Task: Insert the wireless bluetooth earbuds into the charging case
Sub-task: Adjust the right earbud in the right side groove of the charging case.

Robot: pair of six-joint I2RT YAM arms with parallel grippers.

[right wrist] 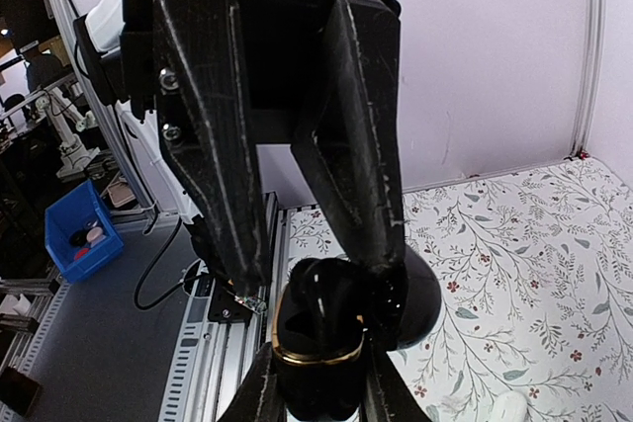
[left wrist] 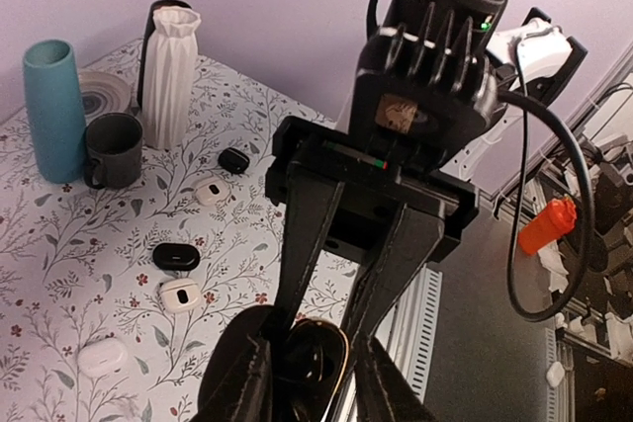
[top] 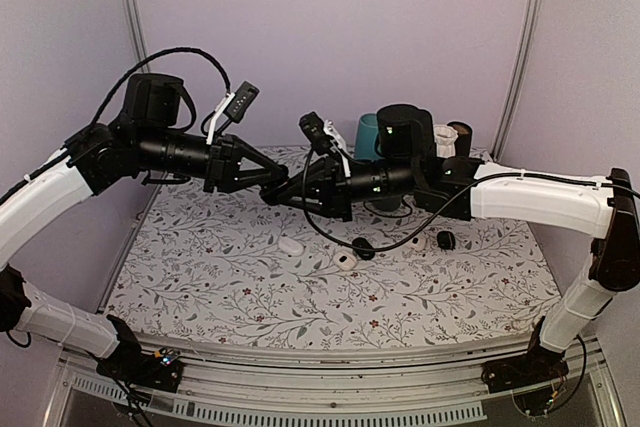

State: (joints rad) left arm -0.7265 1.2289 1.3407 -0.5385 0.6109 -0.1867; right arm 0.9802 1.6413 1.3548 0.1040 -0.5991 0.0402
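Near edge: both arm bases are bolted to a metal rail (top: 330, 387) at the bottom of the top view.
Surface: a flower-patterned surface (top: 250, 287) fills the middle of the scene, with pale walls around it.
Arms: the left arm (top: 170, 152) and right arm (top: 540, 197) reach inward and meet in the air above the rear middle of the surface.
Right pincer: the right pincer (left wrist: 324, 328) is closed down narrow, with one finger on each side of the charging case, and it carries the case.
Left pincer: the left pincer (right wrist: 321, 279) is drawn in close around the same case from the opposite side. I cannot tell whether both its fingers press on it.
Vase: a white ribbed vase (left wrist: 170, 66) stands upright at the back.
Tumbler: a teal tumbler (left wrist: 54, 106) stands upright beside the vase.
Mug: a grey mug (left wrist: 114, 150) sits just in front of those two.
Charging case: the charging case (right wrist: 315, 338) is glossy black with a gold rim and is held clear of the surface. In the right wrist view the rim's long axis runs side to side between the fingers. A rounded black part bulges to its right.
Other cases: three white cases (left wrist: 178, 294) and two black cases (left wrist: 175, 256) lie apart from one another on the surface.
Earbuds: something dark sits inside the gold rim in the left wrist view. It is too dim to tell whether it is the earbuds or which way it points.
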